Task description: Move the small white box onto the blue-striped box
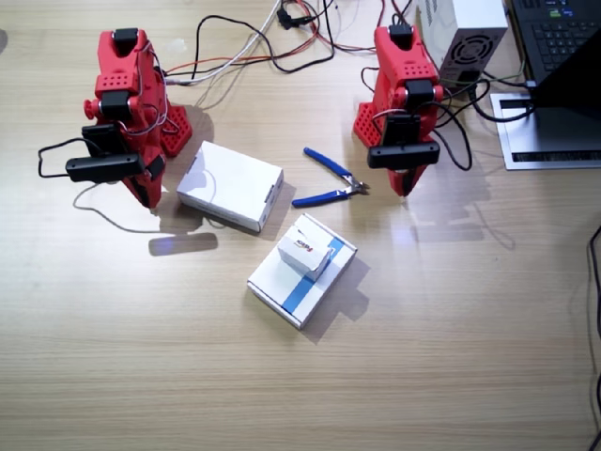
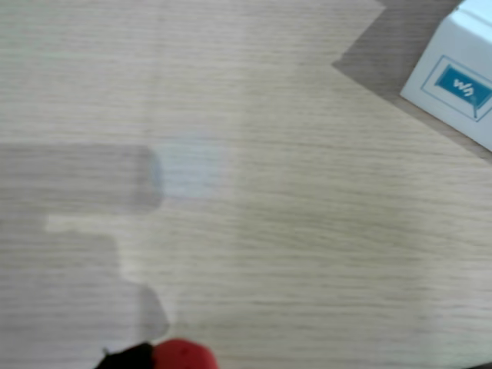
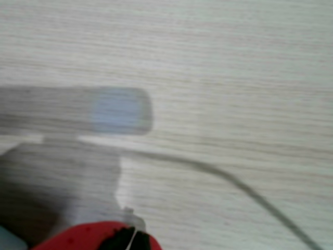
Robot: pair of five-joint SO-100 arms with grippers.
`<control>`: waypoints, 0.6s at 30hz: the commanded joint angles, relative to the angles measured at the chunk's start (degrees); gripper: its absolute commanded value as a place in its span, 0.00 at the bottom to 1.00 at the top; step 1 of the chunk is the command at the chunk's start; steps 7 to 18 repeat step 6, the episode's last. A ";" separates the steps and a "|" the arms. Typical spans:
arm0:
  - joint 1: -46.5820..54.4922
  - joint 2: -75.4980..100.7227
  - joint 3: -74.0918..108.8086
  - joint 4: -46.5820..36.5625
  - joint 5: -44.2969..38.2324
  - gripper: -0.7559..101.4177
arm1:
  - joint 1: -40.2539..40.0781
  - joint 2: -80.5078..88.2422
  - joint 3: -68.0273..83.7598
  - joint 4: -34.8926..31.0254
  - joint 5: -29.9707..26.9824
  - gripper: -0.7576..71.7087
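The small white box, with red lettering on its side, sits on top of the blue-striped box in the middle of the table. Both red arms stand folded at the back, away from the boxes. The left gripper points down at the table near the pliers, shut and holding nothing. The right gripper hangs beside the plain white box, also shut and holding nothing. Each wrist view shows bare wood and only a red fingertip at the bottom edge.
A plain white flat box lies left of centre, blue-handled pliers behind the striped box. Cables, a grey power supply and a laptop crowd the back. A white box corner with a blue logo shows in a wrist view.
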 commanded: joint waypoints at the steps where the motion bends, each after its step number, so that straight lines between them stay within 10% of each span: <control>1: -0.79 2.11 -0.97 1.23 2.02 0.01 | 0.53 1.49 -0.79 1.05 -1.14 0.02; 18: -0.79 2.11 -0.97 1.23 2.02 0.01 | 0.53 1.49 -0.79 1.05 -1.14 0.02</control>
